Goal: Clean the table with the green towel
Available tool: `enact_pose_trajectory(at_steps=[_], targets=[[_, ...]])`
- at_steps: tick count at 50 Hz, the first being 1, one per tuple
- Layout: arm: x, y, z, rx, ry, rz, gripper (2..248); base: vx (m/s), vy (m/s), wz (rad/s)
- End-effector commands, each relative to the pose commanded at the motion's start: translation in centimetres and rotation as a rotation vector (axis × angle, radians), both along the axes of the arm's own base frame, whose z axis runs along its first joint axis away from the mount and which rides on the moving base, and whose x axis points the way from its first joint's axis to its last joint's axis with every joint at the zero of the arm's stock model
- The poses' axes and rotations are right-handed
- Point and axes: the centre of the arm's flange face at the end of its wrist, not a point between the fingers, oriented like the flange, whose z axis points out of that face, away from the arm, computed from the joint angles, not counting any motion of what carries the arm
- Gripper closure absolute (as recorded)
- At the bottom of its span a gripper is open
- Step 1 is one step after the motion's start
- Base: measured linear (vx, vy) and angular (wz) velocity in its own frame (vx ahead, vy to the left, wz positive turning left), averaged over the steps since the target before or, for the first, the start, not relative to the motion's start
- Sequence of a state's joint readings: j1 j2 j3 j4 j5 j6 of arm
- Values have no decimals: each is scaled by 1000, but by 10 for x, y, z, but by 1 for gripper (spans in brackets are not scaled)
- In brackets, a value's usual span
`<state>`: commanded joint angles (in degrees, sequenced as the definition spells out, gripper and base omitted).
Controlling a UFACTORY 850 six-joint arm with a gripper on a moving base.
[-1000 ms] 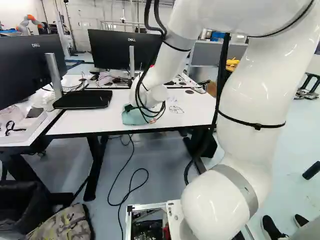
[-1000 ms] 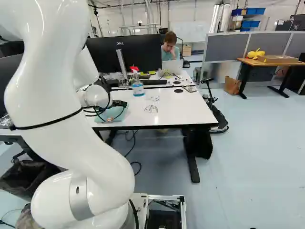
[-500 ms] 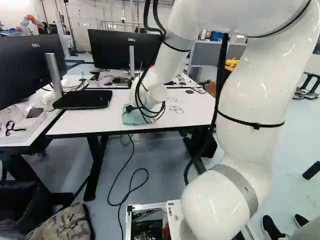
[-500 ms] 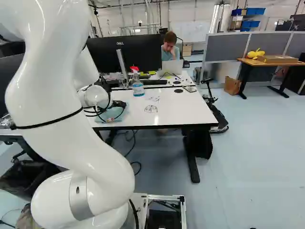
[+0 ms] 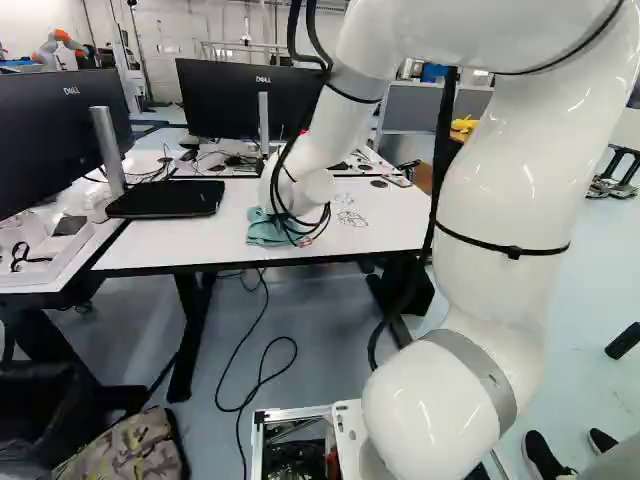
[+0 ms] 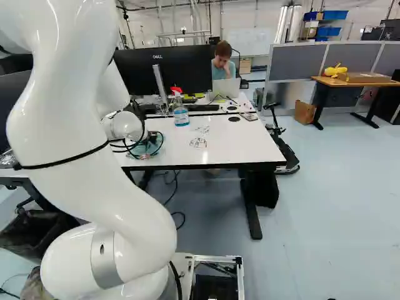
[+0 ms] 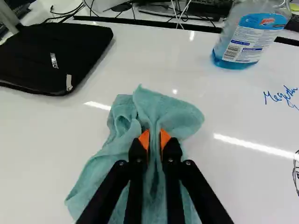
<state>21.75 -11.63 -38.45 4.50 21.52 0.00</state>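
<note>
In the right base view my gripper (image 6: 151, 137) is mostly hidden by the wrist and cables, low over the white table (image 6: 250, 147). Seen from the wrist, the gripper (image 7: 155, 140) is shut on the green towel (image 7: 173, 112), a bunched fold pinched between its orange pads. The rest of the cloth lies crumpled on the tabletop around and under the fingers. At the left base view's table edge, the towel (image 5: 266, 231) shows beside the cables. Blue pen marks (image 7: 281, 95) and a drawing (image 6: 198, 143) are on the table, off to one side of the towel.
A spray bottle with blue liquid (image 7: 252, 35) stands beyond the towel. Across from it lies a black sleeve (image 7: 51, 56). Monitors (image 5: 240, 100) stand behind. A person sits at the table's far side. Another robot (image 5: 58, 45) is in the far background.
The gripper has closed on the towel, whose cloth has gathered up and inward from its flatter spread. The arm has hardly moved, and the base has stayed still.
</note>
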Motion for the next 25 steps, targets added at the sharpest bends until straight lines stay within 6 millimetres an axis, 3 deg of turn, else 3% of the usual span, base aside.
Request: enact_pose_trajectory(at_steps=[3,4,25], targets=[[0,0,0,0,0,0,199,0,0,0],[0,0,0,0,0,0,215,0,0,0],[-4,-2,16,12,-30,0,219,0,0,0]])
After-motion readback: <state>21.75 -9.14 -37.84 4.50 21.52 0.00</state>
